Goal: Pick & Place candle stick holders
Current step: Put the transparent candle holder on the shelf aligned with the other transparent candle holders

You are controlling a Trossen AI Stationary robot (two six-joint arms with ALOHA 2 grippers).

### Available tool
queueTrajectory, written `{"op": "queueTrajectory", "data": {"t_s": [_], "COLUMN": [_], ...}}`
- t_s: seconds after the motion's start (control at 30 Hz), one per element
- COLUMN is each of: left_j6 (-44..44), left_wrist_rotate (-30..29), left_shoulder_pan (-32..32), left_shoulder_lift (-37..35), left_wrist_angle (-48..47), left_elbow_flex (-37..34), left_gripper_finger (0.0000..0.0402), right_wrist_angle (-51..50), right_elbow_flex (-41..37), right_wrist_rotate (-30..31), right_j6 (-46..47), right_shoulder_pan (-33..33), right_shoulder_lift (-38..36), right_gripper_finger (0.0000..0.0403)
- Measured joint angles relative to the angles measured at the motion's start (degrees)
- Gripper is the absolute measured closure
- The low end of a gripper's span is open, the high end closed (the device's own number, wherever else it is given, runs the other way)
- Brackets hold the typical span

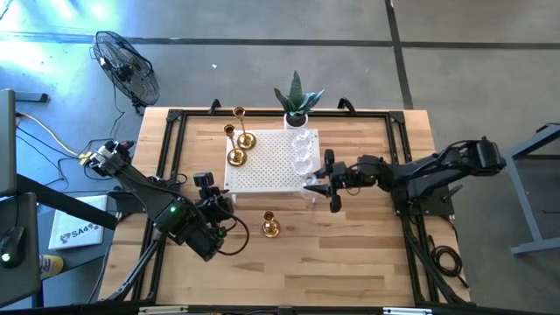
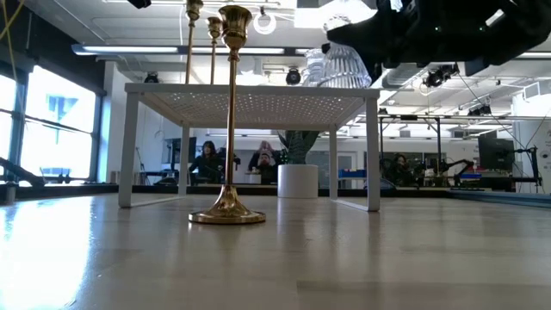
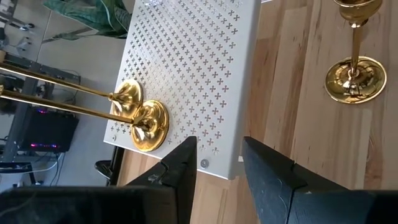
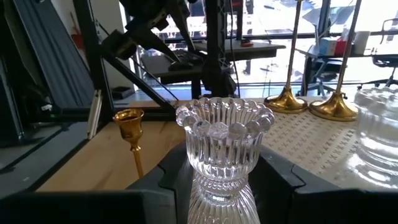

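A light wooden table [image 1: 350, 262] is carrying everything, and a white perforated metal stand [image 1: 267, 166] is sitting near its far middle on four legs. Behind the stand, a green potted plant [image 1: 297, 101] in a white pot is standing at the table's far edge.

The left arm is reaching in from the near left, and the left gripper [image 3: 217, 165] is hovering just off the stand's near-left corner with its jaws standing apart around nothing. The right arm is stretching in from the right, and the right gripper [image 4: 217, 186] is hanging over the stand's near-right corner, its two fingers clasping the ribbed stem of a clear glass candle holder [image 4: 222, 140]. That holder is standing upright in the grip, scalloped cup pointing up.

Two gold candlestick holders [image 1: 239, 149] are standing upright on the stand's left side, their round bases nearly touching, long slim stems running vertically. A third gold candlestick holder [image 2: 229, 120] is standing alone on the bare wood in front of the stand, also upright, cup on top and flared base flat on the table. More clear glass holders [image 1: 302, 149] are sitting on the stand's right side; there seem to be two, though they are blurring together from above.
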Motion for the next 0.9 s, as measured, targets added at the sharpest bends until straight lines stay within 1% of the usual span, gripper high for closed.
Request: {"op": "queueTrajectory", "data": {"t_s": [0.23,0.47,0.6,0.9], "left_j6": [-0.02,-0.01,0.00,0.00], "left_wrist_rotate": [0.22,0.24,0.24,0.18], "left_shoulder_pan": [0.00,0.00,0.00,0.00], "left_shoulder_lift": [0.00,0.01,0.02,0.02], "left_wrist_angle": [0.20,0.83,0.96,0.96], "left_elbow_flex": [0.00,0.00,0.00,0.00], "left_gripper_finger": [0.0278,0.0278,0.0278,0.0278], "right_wrist_angle": [-0.67,-1.07,-1.20,-1.90], "right_elbow_flex": [1.26,1.26,1.26,1.31], "right_wrist_rotate": [0.35,0.36,-0.98,-1.48], "right_j6": [-1.02,0.58,0.69,2.28], "right_shoulder_pan": [-0.32,-3.67,-4.84,-5.25], "right_shoulder_lift": [0.81,0.73,0.73,0.67], "right_gripper_finger": [0.0288,0.0288,0.0289,0.0289]}}
